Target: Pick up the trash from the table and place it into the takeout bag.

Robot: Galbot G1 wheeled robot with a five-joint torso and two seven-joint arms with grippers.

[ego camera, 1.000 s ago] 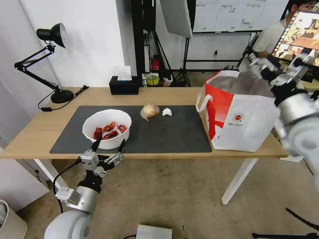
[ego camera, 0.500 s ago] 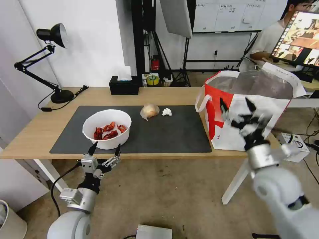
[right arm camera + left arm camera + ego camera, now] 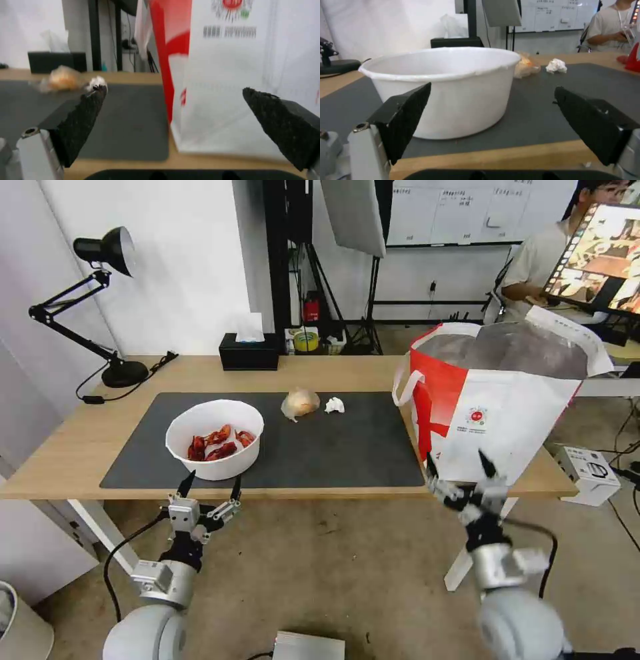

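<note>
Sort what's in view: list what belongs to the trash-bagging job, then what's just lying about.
Job: white round bowl of red crayfish shells, tan film-wrapped lump, small white tissue wad, large white-and-red takeout bag, light-wood table.

Lying about: black tissue box, black desk lamp.

A white round bowl (image 3: pixel 215 439) holding red crayfish shells (image 3: pixel 219 441) was observed on the dark grey mat (image 3: pixel 320 447) of the table (image 3: pixel 200 372). A tan lump (image 3: pixel 300 403) and a small tissue wad (image 3: pixel 335 405) were noted side by side near the mat's far edge. The takeout bag (image 3: pixel 501 407) was found upright at the table's right end. The left gripper (image 3: pixel 209 487) and right gripper (image 3: pixel 459 465) were seen with fingers spread, just before the table's near edge.
</note>
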